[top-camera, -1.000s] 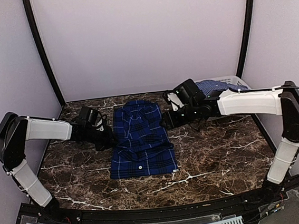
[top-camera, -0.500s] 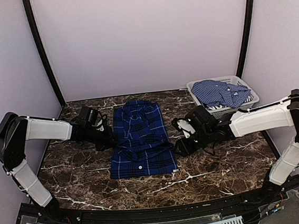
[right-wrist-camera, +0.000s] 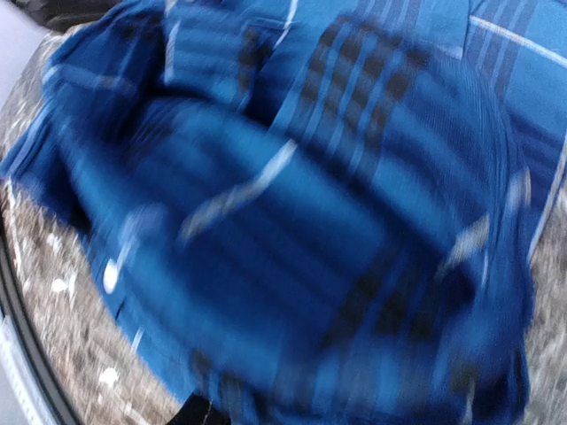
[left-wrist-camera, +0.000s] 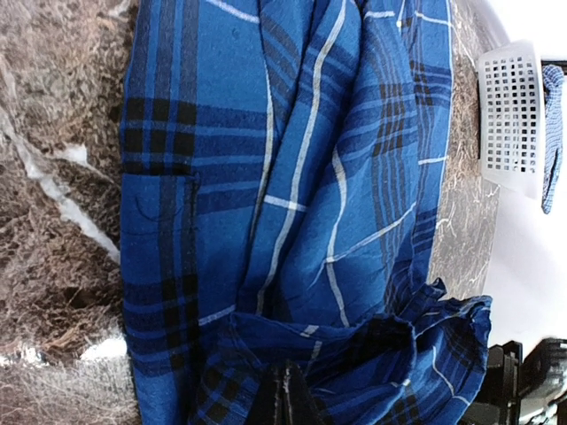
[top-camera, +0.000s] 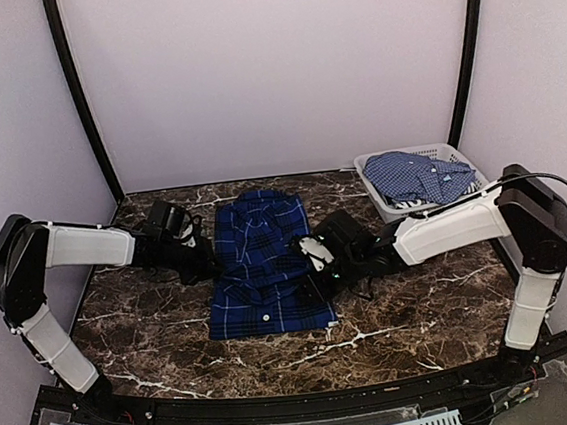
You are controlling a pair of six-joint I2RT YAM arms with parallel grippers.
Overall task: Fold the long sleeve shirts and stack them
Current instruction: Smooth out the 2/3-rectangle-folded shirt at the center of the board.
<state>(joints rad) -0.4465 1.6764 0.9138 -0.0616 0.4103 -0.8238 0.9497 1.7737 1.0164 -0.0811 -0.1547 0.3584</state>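
Observation:
The dark plaid shirt [top-camera: 266, 264] lies partly folded on the marble table, collar toward the back. It fills the left wrist view [left-wrist-camera: 292, 195] and the blurred right wrist view [right-wrist-camera: 292, 204]. My left gripper [top-camera: 206, 264] is at the shirt's left edge, and its fingertips [left-wrist-camera: 285, 400] are pressed together with bunched cloth around them. My right gripper [top-camera: 315, 262] is low over the shirt's right edge; blur hides how its jaws stand. The lighter blue checked shirt [top-camera: 416, 176] lies crumpled in the basket [top-camera: 463, 151].
The pale lattice basket stands at the back right corner and also shows in the left wrist view [left-wrist-camera: 509, 119]. Brown marble table [top-camera: 423, 300] surrounds the shirt. Purple walls and black frame posts close in the back and sides.
My right arm has swung from the back near the basket forward and left, down onto the dark shirt's right edge. The left arm and the shirt have barely moved.

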